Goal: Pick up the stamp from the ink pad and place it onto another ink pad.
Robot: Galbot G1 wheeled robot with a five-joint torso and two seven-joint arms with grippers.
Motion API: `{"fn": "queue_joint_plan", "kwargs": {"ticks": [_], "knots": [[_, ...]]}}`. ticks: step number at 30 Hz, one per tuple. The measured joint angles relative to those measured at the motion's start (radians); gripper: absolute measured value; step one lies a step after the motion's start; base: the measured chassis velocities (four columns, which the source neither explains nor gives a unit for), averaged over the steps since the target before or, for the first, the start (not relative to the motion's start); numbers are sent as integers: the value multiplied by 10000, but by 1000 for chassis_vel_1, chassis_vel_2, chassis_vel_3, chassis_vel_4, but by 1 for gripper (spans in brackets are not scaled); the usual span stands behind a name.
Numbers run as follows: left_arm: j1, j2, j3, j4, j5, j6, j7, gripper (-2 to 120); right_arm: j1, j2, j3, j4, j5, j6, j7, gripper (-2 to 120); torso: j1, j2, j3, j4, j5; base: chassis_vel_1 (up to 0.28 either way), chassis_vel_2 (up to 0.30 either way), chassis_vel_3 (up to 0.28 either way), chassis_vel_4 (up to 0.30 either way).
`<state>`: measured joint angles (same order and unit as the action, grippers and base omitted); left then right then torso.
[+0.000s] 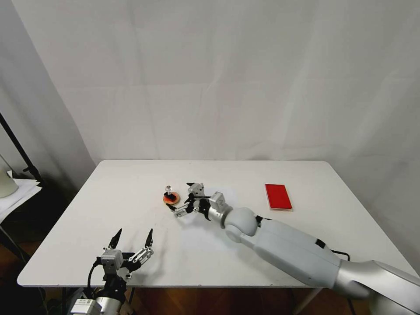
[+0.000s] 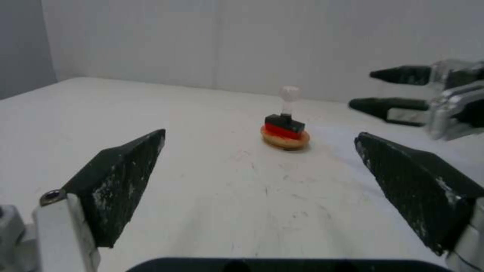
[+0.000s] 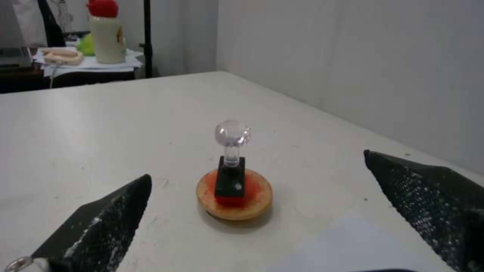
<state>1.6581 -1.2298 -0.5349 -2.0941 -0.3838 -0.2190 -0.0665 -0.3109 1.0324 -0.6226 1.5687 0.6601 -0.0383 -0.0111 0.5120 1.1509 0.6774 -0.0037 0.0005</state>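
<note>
Orange round ink pad (image 1: 171, 199) carried the stamp (image 1: 168, 191) upright | my right claw (image 1: 183, 199) gaped wide just beside | left claw (image 1: 133, 238) idled wide near the tabletop (image 1: 131, 183) edge

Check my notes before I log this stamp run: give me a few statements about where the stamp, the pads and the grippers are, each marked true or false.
1. The stamp stands upright on the round orange ink pad. True.
2. The right gripper is shut on the stamp. False: its fingers are open and apart from the stamp, just beside the round pad.
3. The red rectangular ink pad has nothing on it. True.
4. The left gripper is reaching over the red rectangular pad. False: it sits open near the table's front edge on the robot's left, far from that pad.
5. The two pads touch each other. False: they lie well apart, with the right gripper between them.
</note>
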Motion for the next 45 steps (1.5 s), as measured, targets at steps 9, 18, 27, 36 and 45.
{"fn": "queue_joint_plan", "kwargs": {"ticks": [9,18,27,36,45], "knots": [[-2,0,0,-1,0,0,1,100,-3398,-2625,3866,3123,-1099,124,-71,100,-1,1,-1,-3,0,0,0,0,0],[0,0,0,0,0,0,0,100,-9243,-2496,8630,4856,-3720,1987,1913,100,-2,1,-2,-1,0,0,0,0,0],[0,-1,0,0,0,0,0,100,-12718,-232,10952,6119,-5097,1854,3204,100,-3,2,-2,0,-5,0,0,0,0],[-1,0,0,0,0,0,0,100,-14540,976,11341,6412,-5887,2234,3353,100,-2,2,-1,-1,-7,0,0,0,0],[0,0,0,0,0,0,0,100,-14744,1035,11100,6236,-5843,2599,3458,100,0,1,0,1,-5,0,0,0,0]]}}
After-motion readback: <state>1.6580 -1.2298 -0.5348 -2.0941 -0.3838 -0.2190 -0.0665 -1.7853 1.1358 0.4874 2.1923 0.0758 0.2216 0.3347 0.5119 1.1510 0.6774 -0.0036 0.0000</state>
